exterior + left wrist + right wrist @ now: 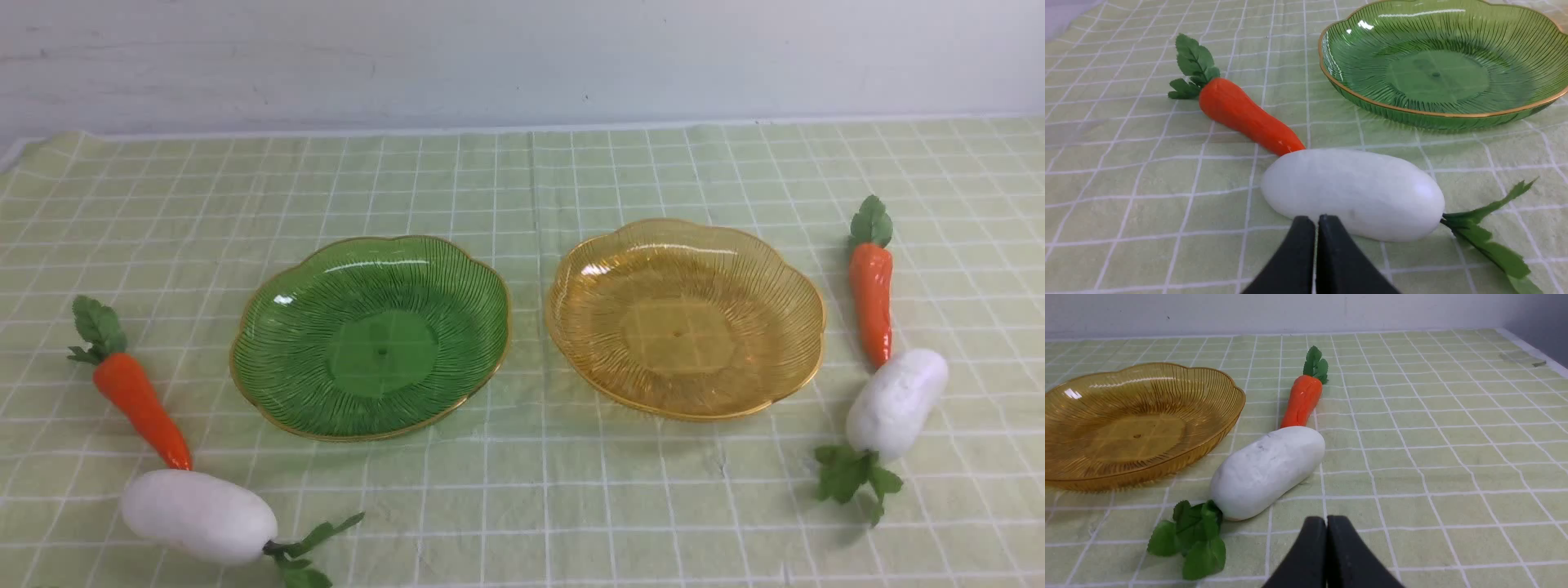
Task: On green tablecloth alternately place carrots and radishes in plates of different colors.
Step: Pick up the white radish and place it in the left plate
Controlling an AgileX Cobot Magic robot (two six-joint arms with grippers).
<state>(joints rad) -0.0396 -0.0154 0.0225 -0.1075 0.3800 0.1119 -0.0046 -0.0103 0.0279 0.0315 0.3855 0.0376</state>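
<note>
so, nothing placed yet: translucent green ribbed plate (326, 310) and amber ribbed plate (686, 327) sit bare on pale green gridded tablecloth (522, 506). glossy orange left carrot (139, 400) tip touches matte white left radish (200, 514); right carrot (871, 290), right radish (896, 404) likewise. left gripper (1316, 220) clenched, empty, raised above the table; right gripper (1326, 519) same. likely first pick: open jaws wide, straddle carrot mid-body crosswise, avoid nudging radish.

A green tablecloth (522, 506) covers the worktop. On it, side by side, sit a green plate (371, 343) and an amber plate (684, 322). Left of the green one lies a carrot (139, 404), its tip touching a radish (198, 516). Right of the amber one, a second carrot (871, 298) touches a second radish (896, 404).
</note>
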